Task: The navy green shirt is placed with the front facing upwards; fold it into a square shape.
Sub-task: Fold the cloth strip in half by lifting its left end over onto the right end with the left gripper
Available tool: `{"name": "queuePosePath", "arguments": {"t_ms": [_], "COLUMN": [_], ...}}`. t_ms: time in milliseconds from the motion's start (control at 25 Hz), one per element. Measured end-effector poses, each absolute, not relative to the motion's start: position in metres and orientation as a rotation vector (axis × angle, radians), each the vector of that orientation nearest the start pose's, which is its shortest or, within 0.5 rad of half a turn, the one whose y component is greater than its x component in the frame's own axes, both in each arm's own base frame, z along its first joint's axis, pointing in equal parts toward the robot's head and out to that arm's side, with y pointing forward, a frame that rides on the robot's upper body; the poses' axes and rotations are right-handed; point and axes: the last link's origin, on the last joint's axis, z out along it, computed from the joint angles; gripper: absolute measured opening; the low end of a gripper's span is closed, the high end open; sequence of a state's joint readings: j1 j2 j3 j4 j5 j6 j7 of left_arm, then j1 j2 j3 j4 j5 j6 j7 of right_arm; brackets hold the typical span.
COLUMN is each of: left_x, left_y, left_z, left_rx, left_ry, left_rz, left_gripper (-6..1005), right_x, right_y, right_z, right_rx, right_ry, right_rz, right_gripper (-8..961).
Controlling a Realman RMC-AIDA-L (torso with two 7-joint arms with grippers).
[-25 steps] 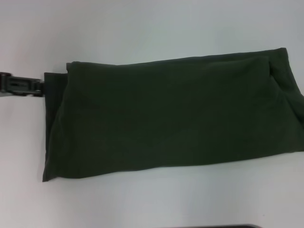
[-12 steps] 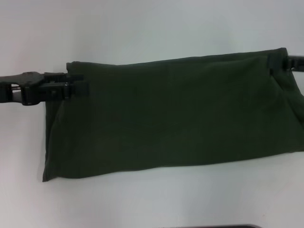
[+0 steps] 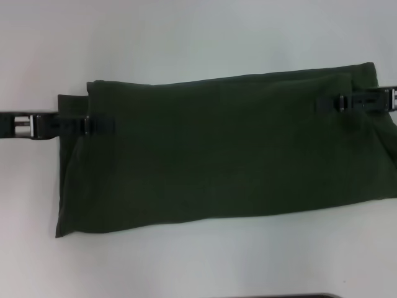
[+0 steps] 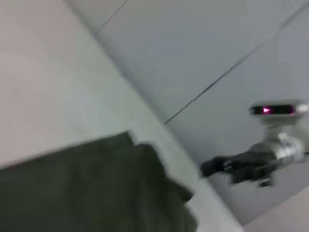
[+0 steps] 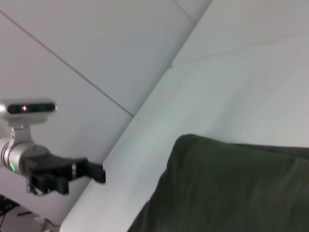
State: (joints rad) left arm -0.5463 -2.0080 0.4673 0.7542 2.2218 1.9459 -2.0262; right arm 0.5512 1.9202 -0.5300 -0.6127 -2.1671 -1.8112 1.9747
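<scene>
Right, head view first: the navy green shirt (image 3: pixel 223 158) is already folded down to a long horizontal band on the white desk (image 3: pixel 186 37), plain fabric up, no lettering or collar showing. It's a rectangle, much wider than tall, so my read is that the sleeve/side folds are done and the end-over-end fold to a square is left. Left hand (image 3: pixel 99 123) sits over the band's left end near its far edge; right hand (image 3: pixel 329 102) over the right end, also near the far edge. Both hover above the cloth, fingers pointing inward. Both are part open, with no fabric pinched. A lower layer pokes out at the far-left corner; the right end looks bunched, with a diagonal crease.

Left wrist view: shirt (image 4: pixel 96 188) fills the lower part, one corner with an offset underlayer, desk beyond. The right hand (image 4: pixel 212 166) shows farther off; fingers part open.

Right wrist view: a rounded fold edge of the shirt (image 5: pixel 231 188) on the desk; the left hand (image 5: pixel 96 172) is in the distance just past the desk edge, part open.
</scene>
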Motion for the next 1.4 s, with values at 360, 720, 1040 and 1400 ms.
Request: {"name": "queuePosePath", "arguments": {"t_ms": [360, 720, 1040, 1400], "left_x": [-0.283, -0.298, -0.31, -0.315], "left_y": [0.324, 0.341, 0.348, 0.342], "left_z": [0.072, 0.051, 0.05, 0.047], "left_rx": [-2.347, -2.211, -2.134, -2.103], "left_ry": [-2.054, -2.1, -2.051, -2.088], "left_rz": [-0.425, -0.129, -0.026, 0.0], "left_gripper": [670, 670, 669, 669], "right_x": [0.284, 0.281, 0.28, 0.282], "right_y": [0.316, 0.316, 0.316, 0.313], "right_z": [0.075, 0.07, 0.068, 0.071], "right_rx": [-2.648, -2.642, -2.626, -2.609], "right_ry": [1.415, 1.397, 1.392, 1.41], "right_rz": [0.712, 0.744, 0.782, 0.803], "right_gripper": [614, 613, 613, 613]}}
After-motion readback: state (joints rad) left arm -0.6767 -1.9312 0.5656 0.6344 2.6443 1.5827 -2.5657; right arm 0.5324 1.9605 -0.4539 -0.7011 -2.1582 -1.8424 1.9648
